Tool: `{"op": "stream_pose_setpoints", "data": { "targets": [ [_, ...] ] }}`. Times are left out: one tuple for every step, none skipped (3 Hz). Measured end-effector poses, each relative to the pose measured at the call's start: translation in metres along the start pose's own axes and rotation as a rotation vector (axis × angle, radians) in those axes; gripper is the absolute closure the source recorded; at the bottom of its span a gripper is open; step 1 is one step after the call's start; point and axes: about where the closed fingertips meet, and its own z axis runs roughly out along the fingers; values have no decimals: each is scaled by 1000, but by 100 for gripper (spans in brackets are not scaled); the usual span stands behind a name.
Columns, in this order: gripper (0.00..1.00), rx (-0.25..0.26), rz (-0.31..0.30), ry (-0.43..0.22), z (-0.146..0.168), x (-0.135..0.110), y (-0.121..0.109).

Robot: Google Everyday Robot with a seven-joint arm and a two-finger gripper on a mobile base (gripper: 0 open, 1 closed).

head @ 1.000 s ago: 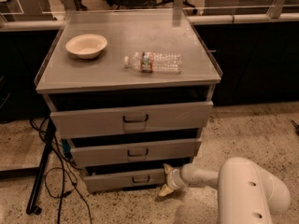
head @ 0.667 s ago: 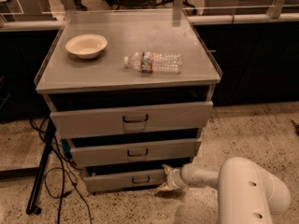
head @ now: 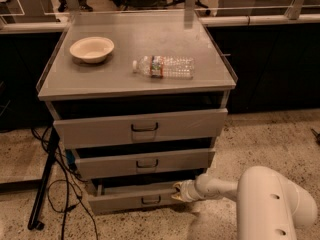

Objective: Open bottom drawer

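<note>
Bottom drawer barely ajar, and the pull looks under way.
Lowest in the cabinet (head: 135, 81) sits the bottom drawer (head: 125, 199); your gripper (head: 179, 191) is at its right end, closed on the front. Next you likely keep pulling.

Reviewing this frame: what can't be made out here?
All in the camera view:
- Inside of the bottom drawer: hidden under the middle drawer front and in shadow.
- Bottle on the cabinet top: label too small to read.
- Robot arm: cut off by the lower edge.
</note>
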Motion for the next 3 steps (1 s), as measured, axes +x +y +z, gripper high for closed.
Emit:
{"op": "stream_pose_setpoints", "data": {
  "targets": [
    [100,0,0,0,-5,-1,-2],
    [100,8,28,1,-9,11,29],
    [73,8,30,1,-16,8,30]
  ]
}}
